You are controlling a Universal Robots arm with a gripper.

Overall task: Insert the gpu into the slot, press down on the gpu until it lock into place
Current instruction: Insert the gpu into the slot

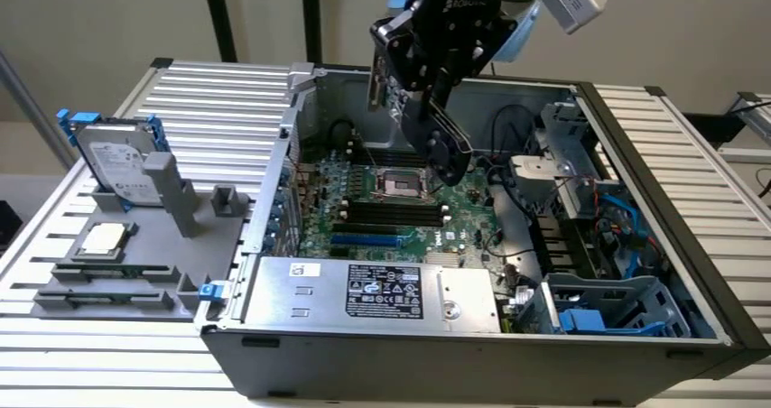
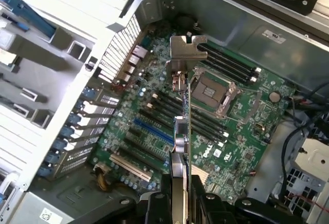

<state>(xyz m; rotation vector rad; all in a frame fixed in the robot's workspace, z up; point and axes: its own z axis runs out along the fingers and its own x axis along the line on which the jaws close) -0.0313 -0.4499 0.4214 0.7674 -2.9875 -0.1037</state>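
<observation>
Gpu (image 1: 436, 146) clamped in end effector (image 1: 424, 74), hanging tilted over the motherboard (image 1: 464, 211), well above the bright-blue slot (image 1: 365, 242). Judgement: square the card's edge parallel with the slot, metal bracket (image 2: 186, 47) toward the rear openings, then descend straight; press evenly.

The gpu (image 1: 443, 146), gripped in the hand (image 1: 428, 78), hangs above the motherboard (image 1: 361, 200) inside the open case (image 1: 482, 349), apart from the slot (image 1: 364, 242); a drive (image 1: 115, 160) stands outside, at the exterior view's left.
</observation>
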